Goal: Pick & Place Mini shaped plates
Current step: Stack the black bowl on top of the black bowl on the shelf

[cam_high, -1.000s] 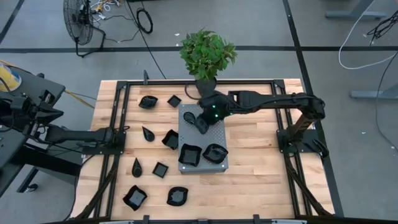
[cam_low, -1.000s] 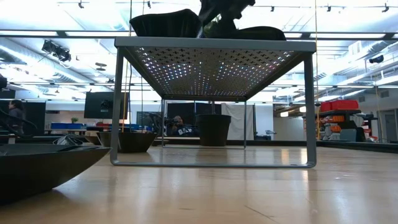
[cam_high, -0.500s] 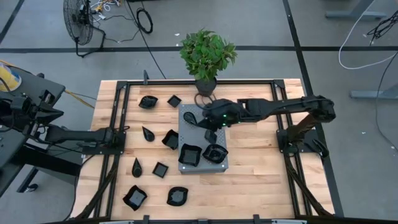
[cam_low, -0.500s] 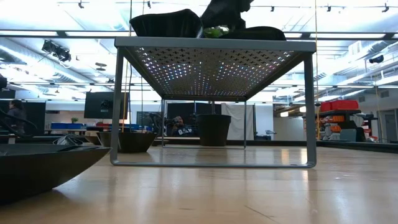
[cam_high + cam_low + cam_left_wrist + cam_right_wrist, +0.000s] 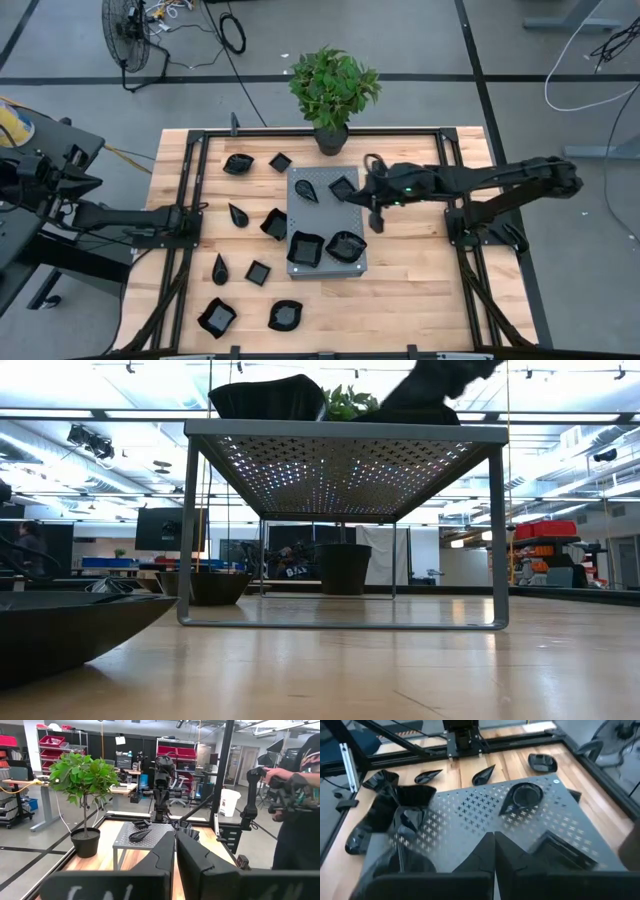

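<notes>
My right gripper (image 5: pixel 376 222): clenched, empty, just off the perforated grey stand's (image 5: pixel 300 212) right edge; four mini shaped plates (image 5: pixel 305 248) on the stand, others on the table (image 5: pixel 410 275); left gripper (image 5: pixel 200 209): clenched, parked left.

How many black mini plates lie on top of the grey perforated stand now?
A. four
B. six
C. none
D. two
A: on the grey stand the high view shows a teardrop plate, a square plate, a larger square plate and a wavy plate.
</notes>
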Robot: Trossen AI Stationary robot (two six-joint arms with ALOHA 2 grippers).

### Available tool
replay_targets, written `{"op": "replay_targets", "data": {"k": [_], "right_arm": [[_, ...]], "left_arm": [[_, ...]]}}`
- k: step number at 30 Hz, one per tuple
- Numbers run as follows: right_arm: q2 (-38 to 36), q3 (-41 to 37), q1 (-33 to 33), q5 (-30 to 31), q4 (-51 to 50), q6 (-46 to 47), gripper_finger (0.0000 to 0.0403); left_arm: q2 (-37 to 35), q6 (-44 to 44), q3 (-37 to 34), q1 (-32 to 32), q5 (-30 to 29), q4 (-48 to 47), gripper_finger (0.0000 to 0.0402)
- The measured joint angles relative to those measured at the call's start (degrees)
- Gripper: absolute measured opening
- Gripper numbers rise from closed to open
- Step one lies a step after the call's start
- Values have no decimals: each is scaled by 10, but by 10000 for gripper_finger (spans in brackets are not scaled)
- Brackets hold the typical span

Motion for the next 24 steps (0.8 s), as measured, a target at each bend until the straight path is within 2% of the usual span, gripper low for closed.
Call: {"op": "replay_targets", "data": {"k": [7, 15, 24], "right_arm": [[-114, -133, 0, -4, 77, -54, 1], [-252, -244, 6, -7, 86, -106, 1], [-349, -375, 6, -59, 160, -53, 0]], "left_arm": [[0, 0, 0, 0, 0, 0, 23], [0, 0, 0, 0, 0, 0, 23], [0, 0, 0, 0, 0, 0, 23]]}}
